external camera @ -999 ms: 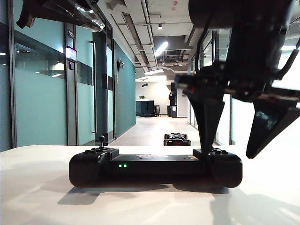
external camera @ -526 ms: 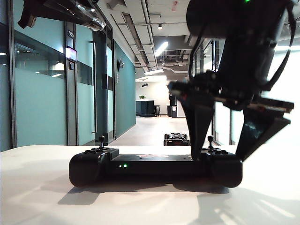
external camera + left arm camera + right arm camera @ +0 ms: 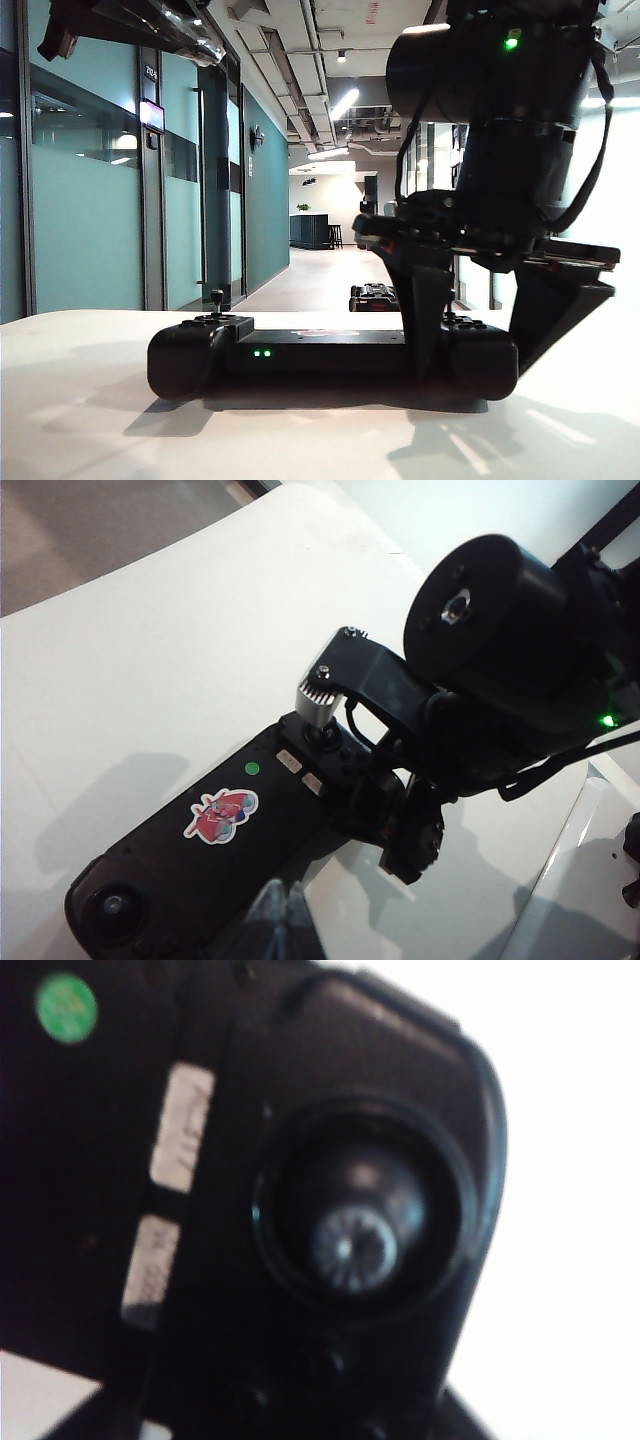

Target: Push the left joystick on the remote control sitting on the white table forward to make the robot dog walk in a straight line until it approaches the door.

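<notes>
The right gripper (image 3: 487, 345) stands spread wide, its two fingers straddling the right lobe of the remote control (image 3: 330, 355), one finger (image 3: 425, 320) on the inner side and the other (image 3: 545, 315) on the outer side; a second ago it hung higher, with its tips above the lobe, and it has since sunk until the tips reach down beside the controller body, and it now partly hides the right stick. Its wrist view looks straight down on that right stick (image 3: 350, 1245), close and blurred. The left gripper (image 3: 285, 920) shows only as dark fingertips at the frame edge, high above the table; whether it is wide or narrow cannot be told. There is one remote control, lying flat on the white table (image 3: 80, 420), with two green lights on its front bar. Its left joystick (image 3: 216, 298) stands upright and untouched, unchanged from before. One robot dog (image 3: 374, 297) crouches on the corridor floor beyond the table, where it was a second ago.
</notes>
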